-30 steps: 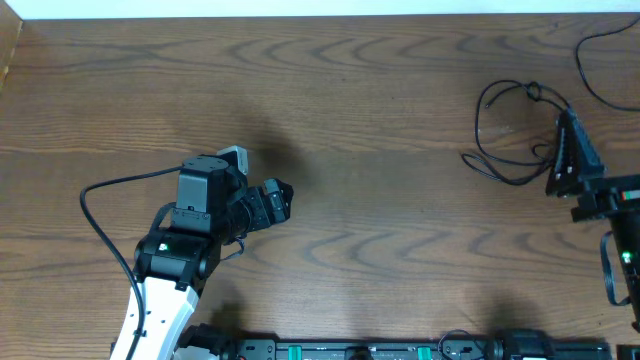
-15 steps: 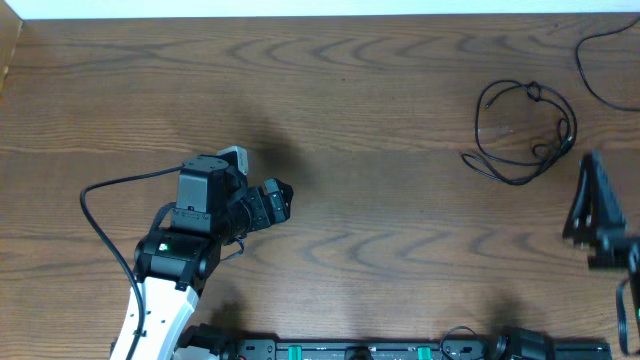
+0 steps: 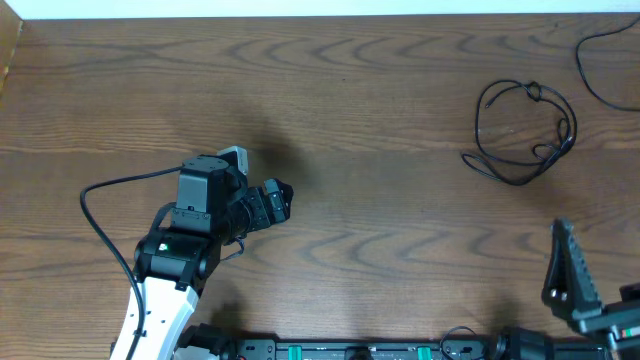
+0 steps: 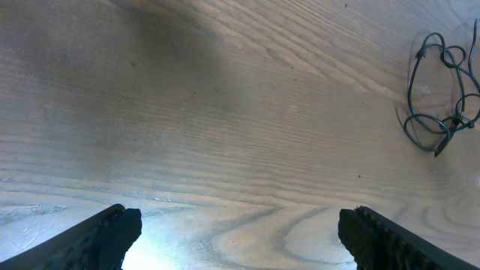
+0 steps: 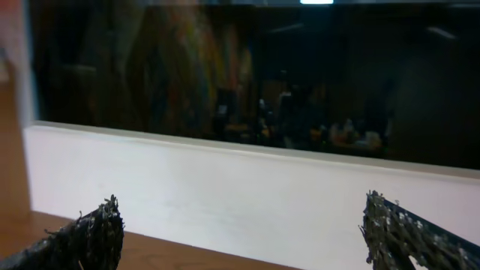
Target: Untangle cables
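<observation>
Brown grained wood, black hardware.
Shows mid-brown with wavy darker grain on table (image 3: 380, 120); thin black on cables (image 3: 520, 135); black on left gripper (image 3: 280, 200) and right gripper (image 3: 562, 245); white lower link plus green light (image 3: 163, 247) on left arm (image 3: 155, 310); white strip (image 3: 300, 8) along far table edge.

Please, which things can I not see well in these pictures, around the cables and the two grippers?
- Looped black cable: too thin in the overhead view to tell knots from plain crossings. The left wrist view shows it far off, near its right edge.
- Second black cable: cut off by the overhead view's right edge, so its ends are unseen.
- Right gripper: its wrist view faces a wall and shows no cables.
</observation>
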